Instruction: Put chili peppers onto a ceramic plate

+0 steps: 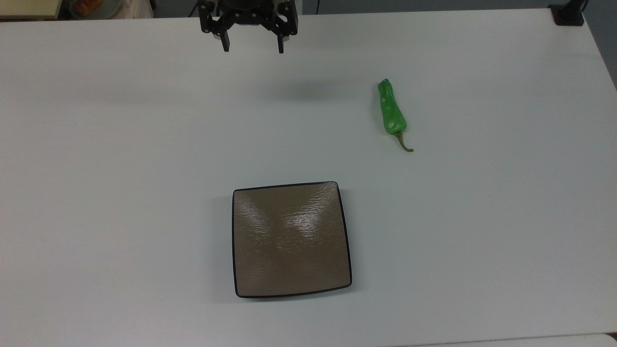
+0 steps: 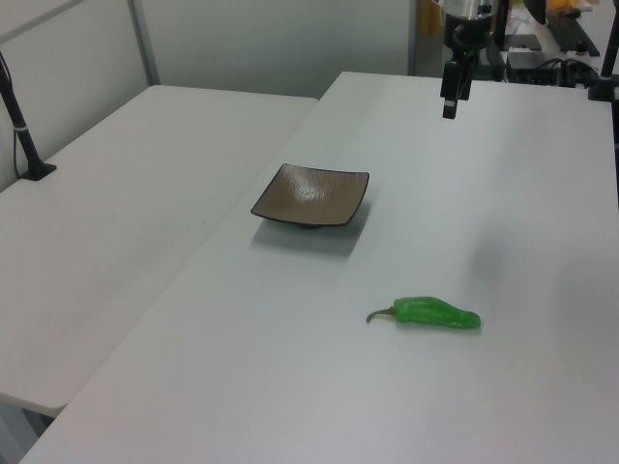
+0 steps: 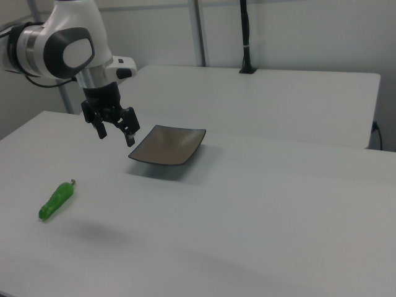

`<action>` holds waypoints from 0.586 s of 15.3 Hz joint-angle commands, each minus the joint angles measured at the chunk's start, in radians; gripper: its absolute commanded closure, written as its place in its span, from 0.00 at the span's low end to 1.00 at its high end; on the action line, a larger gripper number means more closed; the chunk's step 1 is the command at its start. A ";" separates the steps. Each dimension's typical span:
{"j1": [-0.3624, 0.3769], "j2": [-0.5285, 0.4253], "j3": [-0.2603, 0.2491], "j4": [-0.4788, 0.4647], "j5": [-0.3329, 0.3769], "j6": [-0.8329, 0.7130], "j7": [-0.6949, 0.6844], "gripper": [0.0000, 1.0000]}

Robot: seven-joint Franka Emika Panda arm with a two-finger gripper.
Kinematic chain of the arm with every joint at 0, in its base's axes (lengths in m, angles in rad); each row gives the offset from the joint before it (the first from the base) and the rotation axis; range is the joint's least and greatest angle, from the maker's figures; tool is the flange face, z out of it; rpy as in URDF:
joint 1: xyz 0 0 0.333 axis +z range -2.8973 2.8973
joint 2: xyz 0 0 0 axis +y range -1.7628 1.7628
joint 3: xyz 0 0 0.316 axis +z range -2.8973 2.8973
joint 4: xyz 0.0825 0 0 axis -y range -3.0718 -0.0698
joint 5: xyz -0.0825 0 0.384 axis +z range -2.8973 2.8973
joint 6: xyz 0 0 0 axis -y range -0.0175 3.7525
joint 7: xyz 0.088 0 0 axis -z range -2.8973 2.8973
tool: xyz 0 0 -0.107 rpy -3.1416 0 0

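A bright green chili pepper with a thin curved stem lies on the white table, right of centre in the top view; it also appears as the chili pepper in the left view and the chili pepper in the right view. The square brown ceramic plate with a black rim sits bare near the table's front; ceramic plate, ceramic plate. My gripper hangs open in the air at the table's far edge, well away from both; gripper, gripper.
The white table extends wide around both objects. A second white table adjoins it on the left view's left. A black post base stands at the top view's upper right corner.
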 commanded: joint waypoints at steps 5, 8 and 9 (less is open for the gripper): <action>0.048 -0.002 0.047 -0.048 0.042 0.005 -0.027 0.00; 0.051 0.010 0.099 -0.085 0.087 0.081 -0.025 0.00; 0.051 0.018 0.119 -0.092 0.096 0.107 -0.023 0.00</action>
